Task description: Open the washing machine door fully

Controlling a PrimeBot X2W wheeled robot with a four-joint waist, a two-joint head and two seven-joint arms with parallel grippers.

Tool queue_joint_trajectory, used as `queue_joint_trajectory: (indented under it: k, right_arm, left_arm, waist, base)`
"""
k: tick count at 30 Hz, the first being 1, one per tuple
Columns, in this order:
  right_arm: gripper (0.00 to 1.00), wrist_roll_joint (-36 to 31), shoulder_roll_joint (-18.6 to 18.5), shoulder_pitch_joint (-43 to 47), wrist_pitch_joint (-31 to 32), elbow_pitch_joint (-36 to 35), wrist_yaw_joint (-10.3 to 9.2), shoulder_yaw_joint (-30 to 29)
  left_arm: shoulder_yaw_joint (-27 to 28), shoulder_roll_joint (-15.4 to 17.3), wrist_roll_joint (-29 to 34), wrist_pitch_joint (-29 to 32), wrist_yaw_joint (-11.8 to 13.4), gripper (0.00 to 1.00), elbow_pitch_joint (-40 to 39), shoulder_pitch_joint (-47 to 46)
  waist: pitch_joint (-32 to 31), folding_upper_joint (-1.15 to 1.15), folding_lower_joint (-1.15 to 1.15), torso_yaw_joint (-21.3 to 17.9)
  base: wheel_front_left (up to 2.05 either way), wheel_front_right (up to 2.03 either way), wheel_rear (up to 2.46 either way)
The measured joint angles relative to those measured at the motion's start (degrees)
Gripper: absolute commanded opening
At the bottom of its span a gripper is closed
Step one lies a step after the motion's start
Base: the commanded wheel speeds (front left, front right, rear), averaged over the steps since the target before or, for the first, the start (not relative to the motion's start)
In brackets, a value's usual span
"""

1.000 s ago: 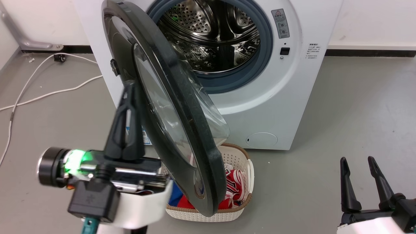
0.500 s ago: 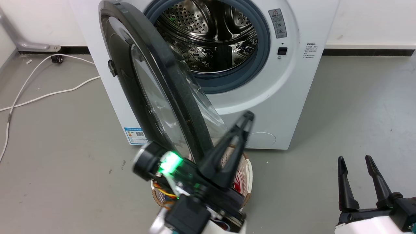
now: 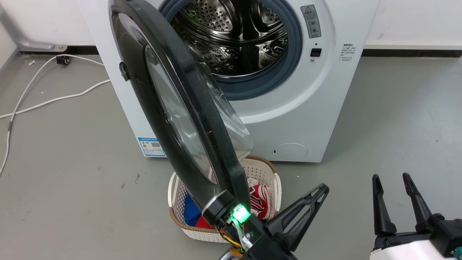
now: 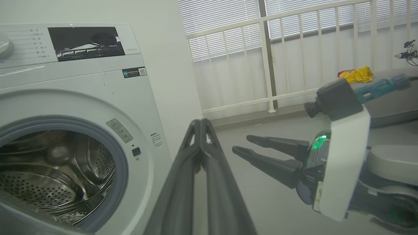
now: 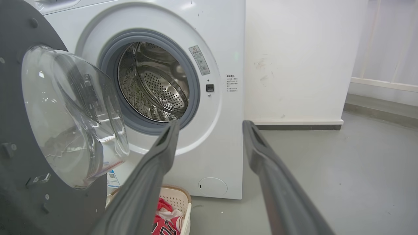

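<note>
Checking head view first: we see the washing machine door (image 3: 169,108) swung out from the washing machine (image 3: 310,108), hinged on the view's left and standing nearly edge-on to the camera, drum (image 3: 234,39) and grey gasket (image 3: 288,72) exposed. Lower door edge hangs over a white basket (image 3: 172,196) holding red and blue clothes (image 3: 260,202) on the floor (image 3: 389,119). Left gripper (image 3: 322,189) sits bottom centre, fingers pressed together on nothing, pointing up-right, tips clear of the door; its wrist body overlaps the door's bottom rim in the picture, and we can't tell if they touch. Right gripper (image 3: 390,177) is at lower right, fingers spread, empty, well apart from the machine. White cable (image 3: 54,99) lies on the floor at left. Left wrist view: own fingers meet at the tip (image 4: 200,125), nothing between them, with the machine front (image 4: 98,94) and drum (image 4: 58,169) to the left, the right gripper (image 4: 240,143) to the right with its fingers parted, and a white railing (image 4: 267,58) behind. Right wrist view: own fingers wide apart (image 5: 210,124), empty, framing the machine front (image 5: 225,49); the door's inner face (image 5: 13,114) with its glass bowl (image 5: 72,114) stands at left, and the basket (image 5: 178,199) sits below.
</note>
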Motion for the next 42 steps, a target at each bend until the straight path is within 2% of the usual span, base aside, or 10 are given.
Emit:
queue_joint_trajectory:
  k: [6,14,24,33,42]
  right_arm:
    - [1.00,0.0,0.0,-0.3,0.0,0.4,0.00,0.6]
    - [1.00,0.0,0.0,-1.5,0.0,0.9,0.00,1.0]
    - [1.00,0.3,0.0,-1.6,0.0,1.5,0.00,0.9]
    - [1.00,1.2,0.0,-0.9,0.0,2.0,0.00,0.9]
    - [1.00,2.0,0.0,0.4,0.0,2.7,0.00,2.1]
  left_arm:
    - [-0.3,0.4,-0.8,0.0,-0.2,0.00,7.2,1.7]
    - [2.9,0.6,-1.9,0.0,1.1,0.00,13.1,1.5]
    - [8.1,1.1,-2.7,0.0,3.1,0.00,14.7,0.9]
    - [9.1,0.7,-2.7,-0.2,3.5,0.00,15.1,3.3]
    - [10.1,1.9,-2.5,-0.2,4.2,0.00,14.3,6.3]
  waist:
    - [1.1,0.00,0.00,-0.4]
    - [2.8,0.00,0.00,-1.3]
    - [2.5,0.00,0.00,-0.8]
    - [1.9,0.00,0.00,2.6]
    - [0.9,0.00,0.00,8.1]
  base:
    - [0.00,0.00,0.00]
    - [0.00,0.00,0.00]
    - [0.00,0.00,0.00]
    - [0.00,0.00,0.00]
    - [0.00,0.00,0.00]
